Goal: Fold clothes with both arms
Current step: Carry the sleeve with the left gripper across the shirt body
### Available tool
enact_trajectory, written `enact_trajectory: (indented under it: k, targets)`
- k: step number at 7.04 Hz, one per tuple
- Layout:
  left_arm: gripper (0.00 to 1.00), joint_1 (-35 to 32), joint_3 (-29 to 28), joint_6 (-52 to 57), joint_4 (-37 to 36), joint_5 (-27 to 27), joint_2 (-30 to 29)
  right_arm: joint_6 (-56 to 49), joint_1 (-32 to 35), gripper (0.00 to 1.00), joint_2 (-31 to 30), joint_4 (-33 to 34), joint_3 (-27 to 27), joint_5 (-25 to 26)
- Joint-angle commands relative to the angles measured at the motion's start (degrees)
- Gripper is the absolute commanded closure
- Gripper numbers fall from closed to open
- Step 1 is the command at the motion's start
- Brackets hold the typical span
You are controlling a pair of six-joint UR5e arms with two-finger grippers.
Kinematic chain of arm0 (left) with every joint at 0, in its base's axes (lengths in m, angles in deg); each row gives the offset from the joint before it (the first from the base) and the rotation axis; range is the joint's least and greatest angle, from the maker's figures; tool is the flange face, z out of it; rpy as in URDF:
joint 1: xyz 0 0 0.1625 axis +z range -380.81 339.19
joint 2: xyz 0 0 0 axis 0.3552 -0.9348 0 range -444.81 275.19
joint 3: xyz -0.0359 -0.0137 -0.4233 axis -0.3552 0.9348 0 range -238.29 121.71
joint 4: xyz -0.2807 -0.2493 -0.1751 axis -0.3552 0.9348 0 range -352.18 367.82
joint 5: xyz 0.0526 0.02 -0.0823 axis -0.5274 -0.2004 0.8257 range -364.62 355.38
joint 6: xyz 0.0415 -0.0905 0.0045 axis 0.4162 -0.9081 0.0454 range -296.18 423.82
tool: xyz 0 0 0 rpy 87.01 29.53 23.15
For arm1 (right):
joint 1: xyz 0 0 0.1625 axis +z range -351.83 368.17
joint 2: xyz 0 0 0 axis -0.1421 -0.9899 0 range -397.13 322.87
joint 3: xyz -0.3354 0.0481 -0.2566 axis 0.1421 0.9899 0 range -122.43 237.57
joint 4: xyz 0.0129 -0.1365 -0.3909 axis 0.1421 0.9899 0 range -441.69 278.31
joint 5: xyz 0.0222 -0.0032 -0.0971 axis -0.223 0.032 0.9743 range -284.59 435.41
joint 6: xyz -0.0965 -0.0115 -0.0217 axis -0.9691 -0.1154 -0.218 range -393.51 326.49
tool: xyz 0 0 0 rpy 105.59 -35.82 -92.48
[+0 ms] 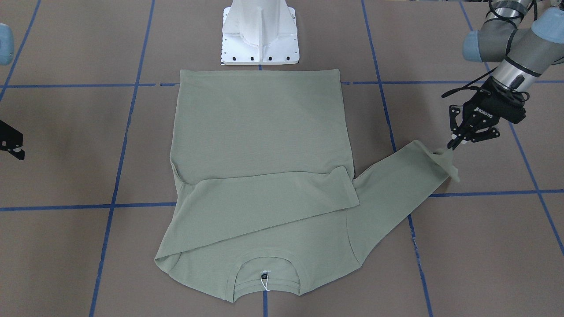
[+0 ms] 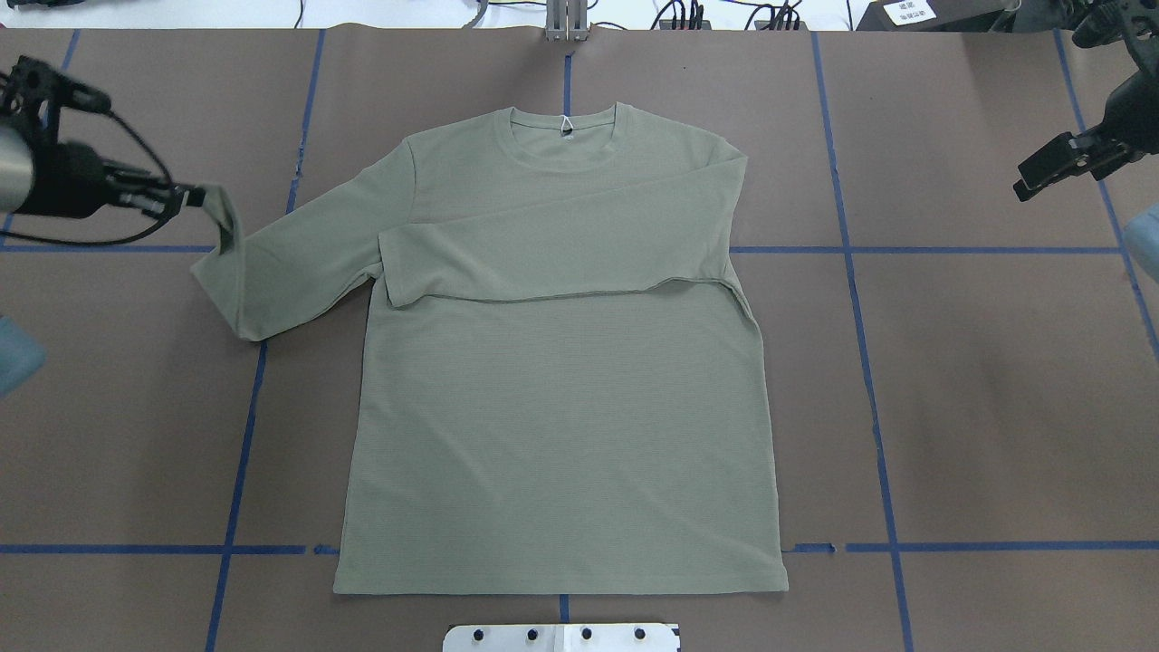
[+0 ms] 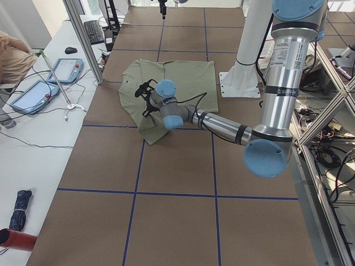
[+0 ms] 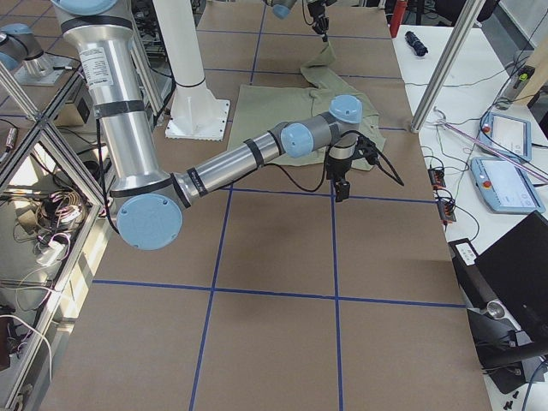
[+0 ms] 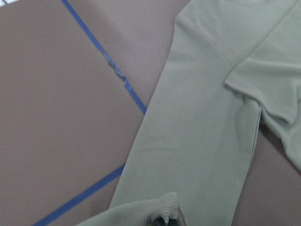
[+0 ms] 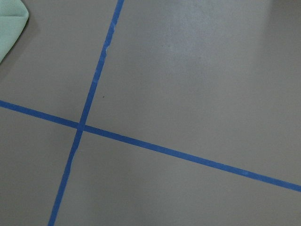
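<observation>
Well apart from the shirt, the front view's edge cuts off the right pincer; its jaw gap is unclear. The shirt's cuff is between the left pincer's tips. The neck label's print is too small to read.

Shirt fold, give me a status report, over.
Left gripper shut on sleeve cuff, cuff lifted. Right gripper off the shirt, open or shut unclear. Other sleeve folded across chest. Nothing in the way.
</observation>
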Motion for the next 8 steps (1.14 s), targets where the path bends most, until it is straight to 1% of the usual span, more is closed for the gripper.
enact_trajectory:
  k: [1, 2, 3, 4, 5, 6, 7, 8]
  targets:
    - [1.00, 0.21, -2.21, -10.56, -16.30, -0.49, -18.73, 0.00, 0.03, 0.00, 0.10, 0.00, 0.00, 0.03]
    - [1.00, 1.25, -5.18, -17.49, -16.98, -0.49, -25.17, 0.00, 0.12, 0.00, 0.10, 0.00, 0.00, 0.03]
    - [1.00, 4.66, -7.21, -20.95, -16.55, -1.80, -29.93, 0.00, 0.21, 0.00, 0.10, 0.00, -0.09, 0.03]
    - [1.00, 9.82, -7.50, -21.16, -15.24, -7.64, -32.94, 0.00, 0.30, 0.00, 0.10, 0.00, -0.09, 0.12]
    - [1.00, 14.05, -8.63, -20.81, -10.27, -11.27, -33.49, 0.00, 0.47, 0.00, -0.07, 0.00, -0.18, 0.21]
    - [1.00, 18.71, -10.73, -20.46, -3.61, -13.91, -33.49, 0.17, 0.65, 0.00, -0.07, 0.00, -0.70, 0.30]
    - [1.00, 24.58, -13.71, -20.02, 4.47, -20.12, -33.58, 0.35, 0.91, 0.00, -0.42, 0.00, -1.32, 0.30]
    - [1.00, 28.73, -16.17, -17.41, 8.81, -24.18, -33.58, 0.35, 0.91, 0.00, -0.42, 0.00, -1.32, 0.30]
